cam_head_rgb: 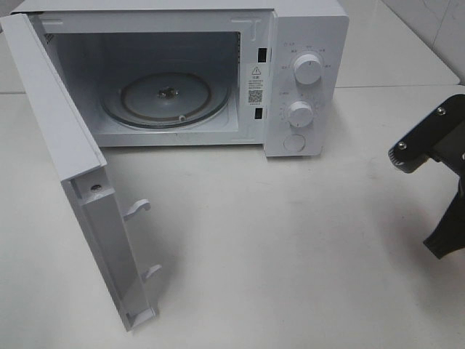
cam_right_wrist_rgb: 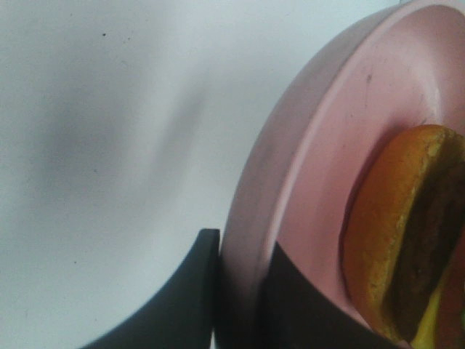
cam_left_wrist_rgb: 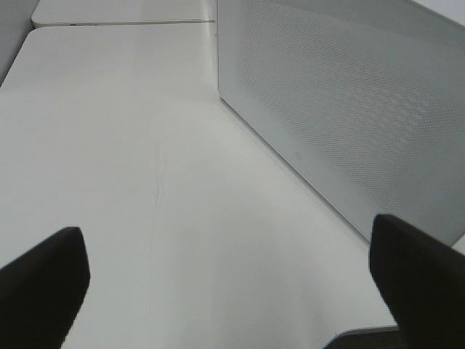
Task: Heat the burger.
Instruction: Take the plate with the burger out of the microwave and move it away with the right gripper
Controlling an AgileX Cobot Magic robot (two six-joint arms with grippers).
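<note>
Black right gripper (cam_right_wrist_rgb: 240,291) clamped on rim of round pink plate (cam_right_wrist_rgb: 305,167); small golden-bun burger (cam_right_wrist_rgb: 407,240) just inboard of jaws. Left gripper (cam_left_wrist_rgb: 225,291) released, empty. Keep level entering open white microwave (cam_head_rgb: 174,94).

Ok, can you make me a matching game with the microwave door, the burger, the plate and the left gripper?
Things:
1. microwave door
2. burger
3. pink plate
4. left gripper

States:
A. pinched at its rim by the right gripper
B. swung wide open
C. open and empty over the table
D. lying on the plate

Pairs: 1-B, 2-D, 3-A, 4-C
</note>
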